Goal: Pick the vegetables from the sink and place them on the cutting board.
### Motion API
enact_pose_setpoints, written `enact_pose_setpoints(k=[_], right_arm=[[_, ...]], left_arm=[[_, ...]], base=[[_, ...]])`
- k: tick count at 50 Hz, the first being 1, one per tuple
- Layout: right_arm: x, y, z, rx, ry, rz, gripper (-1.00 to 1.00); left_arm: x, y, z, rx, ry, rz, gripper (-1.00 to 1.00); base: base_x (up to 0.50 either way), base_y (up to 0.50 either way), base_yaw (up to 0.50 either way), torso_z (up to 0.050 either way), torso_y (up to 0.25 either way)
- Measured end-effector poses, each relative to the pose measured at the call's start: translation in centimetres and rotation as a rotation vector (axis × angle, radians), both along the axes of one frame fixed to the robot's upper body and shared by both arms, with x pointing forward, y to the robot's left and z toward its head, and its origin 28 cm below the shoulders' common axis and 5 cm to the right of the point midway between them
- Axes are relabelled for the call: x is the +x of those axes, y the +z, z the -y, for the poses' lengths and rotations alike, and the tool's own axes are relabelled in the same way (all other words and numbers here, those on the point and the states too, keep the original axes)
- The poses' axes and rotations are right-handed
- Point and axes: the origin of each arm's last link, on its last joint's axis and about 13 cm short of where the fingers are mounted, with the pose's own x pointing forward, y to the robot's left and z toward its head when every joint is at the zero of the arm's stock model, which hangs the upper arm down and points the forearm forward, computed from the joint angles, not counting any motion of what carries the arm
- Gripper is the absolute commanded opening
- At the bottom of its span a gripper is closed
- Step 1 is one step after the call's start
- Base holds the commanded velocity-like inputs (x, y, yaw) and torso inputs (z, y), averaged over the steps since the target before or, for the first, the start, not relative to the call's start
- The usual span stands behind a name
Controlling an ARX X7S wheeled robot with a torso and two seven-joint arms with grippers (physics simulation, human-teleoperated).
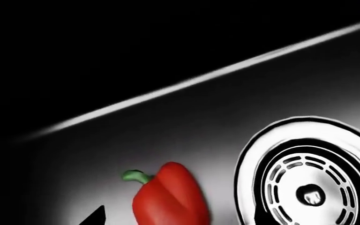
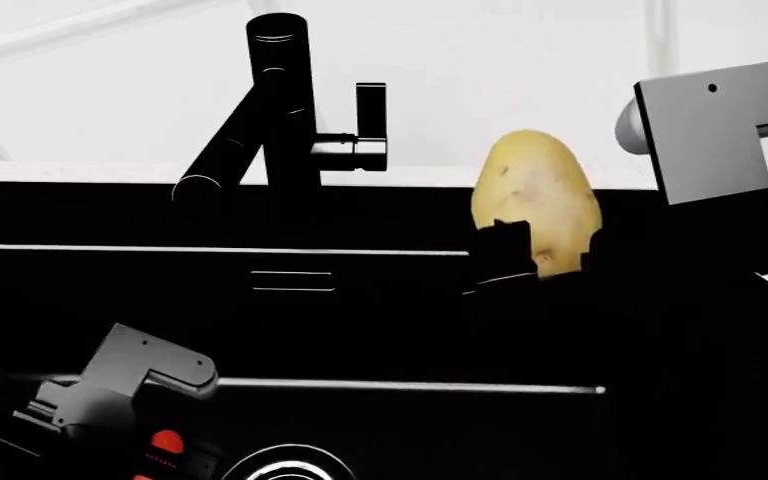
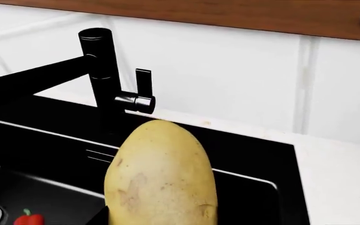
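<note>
Left gripper (image 2: 157, 455) hangs low in the sink (image 2: 357, 300) over the pepper (image 1: 169, 197); I cannot tell its finger opening. Right gripper (image 2: 551, 250) clamps the potato (image 2: 538, 200) upright above the basin. Carry it level; no board in sight.

Right gripper (image 2: 551, 250) raised, jaws clamped on something; left gripper (image 2: 157, 450) low, jaw state unclear.

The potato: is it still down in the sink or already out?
Out. The potato is held upright in the right claw, lifted above the black sink, level with the faucet.
</note>
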Motion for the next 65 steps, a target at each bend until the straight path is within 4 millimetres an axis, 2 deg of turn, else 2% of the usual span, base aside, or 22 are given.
enact_pose_setpoints(k=[21,35,36,51,65], right_arm=[[-0.2,-0.5,0.1,-0.001,-0.004,-0.018,-1.0],[-0.2,-0.7,0.2,0.002,-0.003,-0.026,-1.0],[-0.2,-0.8,0.2,0.002,-0.003,-0.027,-1.0],[-0.3,-1.2,0.3,0.012,-0.005,-0.03,-1.0],[-0.5,-0.9,0.5,0.025,-0.016,-0.017,-1.0]], left_arm=[[2.1,-2.4,-0.1,0.026,0.031,-0.048,1.0],[1.9,-3.6,-0.1,0.054,0.033,-0.088,1.0],[1.8,-3.6,-0.1,0.054,0.032,-0.091,-1.0],[1.8,-3.0,-0.2,0.056,0.02,-0.071,-1.0],[0.6,2.3,-0.8,-0.032,0.036,0.049,-1.0]], base=[[0.0,0.0,0.0,0.0,0.0],[0.0,0.0,0.0,0.0,0.0],[0.0,0.0,0.0,0.0,0.0],[0.0,0.0,0.0,0.0,0.0],[0.0,0.0,0.0,0.0,0.001]])
